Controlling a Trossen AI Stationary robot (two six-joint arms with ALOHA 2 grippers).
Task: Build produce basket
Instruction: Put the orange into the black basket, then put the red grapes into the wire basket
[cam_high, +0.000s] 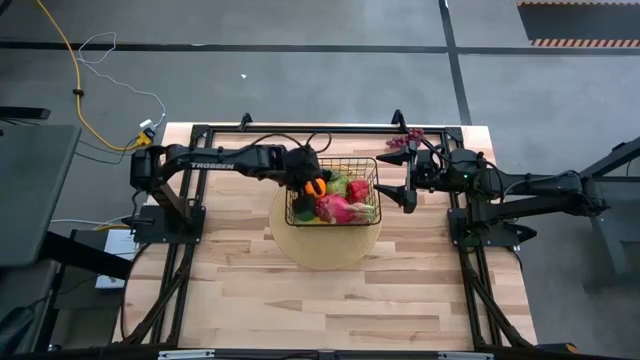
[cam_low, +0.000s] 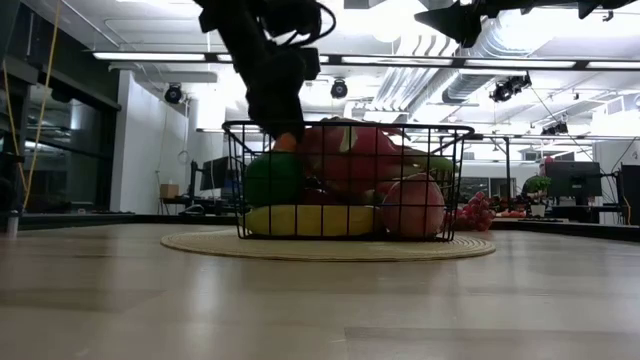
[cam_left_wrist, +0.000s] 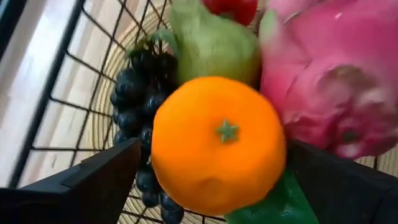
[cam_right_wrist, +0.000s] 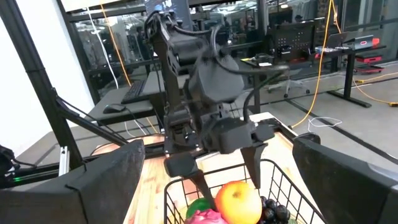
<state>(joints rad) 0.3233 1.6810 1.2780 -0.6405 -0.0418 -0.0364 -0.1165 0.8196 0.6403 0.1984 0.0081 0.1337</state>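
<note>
The orange (cam_left_wrist: 217, 143) sits between the left gripper's (cam_high: 314, 187) fingers (cam_left_wrist: 87, 183), loose in the black wire basket (cam_high: 372, 166), over dark grapes (cam_left_wrist: 140, 93), a green pear (cam_left_wrist: 214, 46) and a pink dragon fruit (cam_left_wrist: 329, 74). The basket stands on a round woven mat (cam_high: 325, 248) toward the counter's (cam_high: 330, 310) far edge. The right gripper (cam_high: 402, 193) hangs just beside the basket, fingers spread open and empty.

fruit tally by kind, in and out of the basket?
orange: 1, between the left gripper's open fingers in the basket
banana: 1
pear: 1
green ball: 1
dragon fruit: 1
peach: 1
red mango: 1
grape bunches: 2, dark grapes in the basket, red grapes outside it
total: 9 in view
right gripper waits open beside the basket
</note>
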